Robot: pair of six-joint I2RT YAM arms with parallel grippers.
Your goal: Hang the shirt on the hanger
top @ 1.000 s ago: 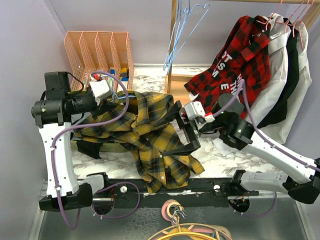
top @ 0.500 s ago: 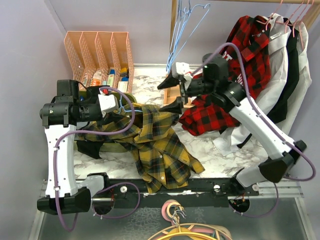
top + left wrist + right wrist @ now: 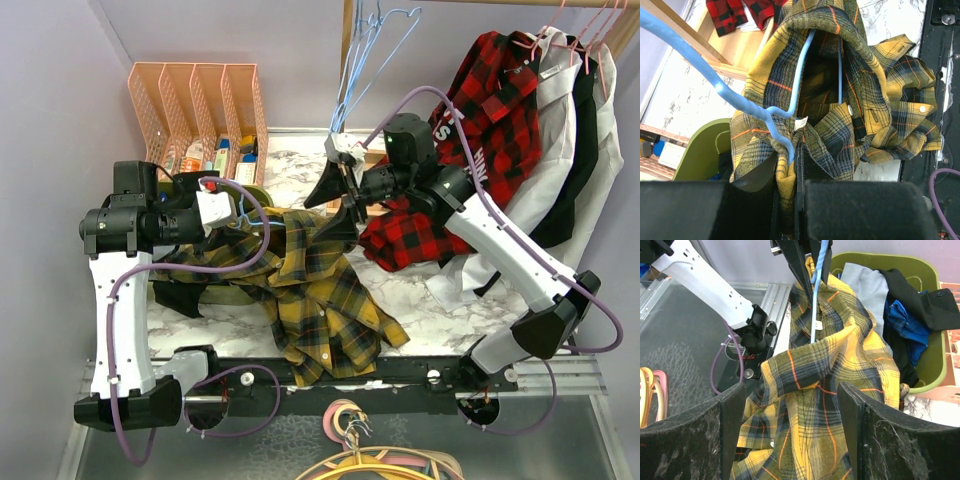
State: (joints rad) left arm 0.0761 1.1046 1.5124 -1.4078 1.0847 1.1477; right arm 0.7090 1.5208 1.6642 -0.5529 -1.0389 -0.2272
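Observation:
The mustard-and-dark plaid shirt (image 3: pixel 310 285) hangs in a bunch from my left gripper (image 3: pixel 238 212) down to the table's front edge. It also shows in the left wrist view (image 3: pixel 840 115) and the right wrist view (image 3: pixel 825 385). My left gripper (image 3: pixel 790 165) is shut on the shirt's collar together with the neck of the light-blue wire hanger (image 3: pixel 790 95), whose arms run inside the shirt. The hanger (image 3: pixel 816 295) shows blue in the right wrist view too. My right gripper (image 3: pixel 335 205) is open and empty, just above the shirt's right shoulder, its fingers (image 3: pixel 735 410) either side of the cloth without touching.
A green bin (image 3: pixel 920 325) of dark and blue clothes sits behind the shirt. A red-and-black plaid shirt (image 3: pixel 480 110), white and black garments hang at the right. Spare blue hangers (image 3: pixel 365 60) hang from a wooden rail. A pink wire rack (image 3: pixel 195 100) stands at the back left.
My right arm swung up from the shirt's lower right to the back centre, then came down slightly left over the shirt, jaws open. The left gripper shifted a little right, holding collar and hanger.

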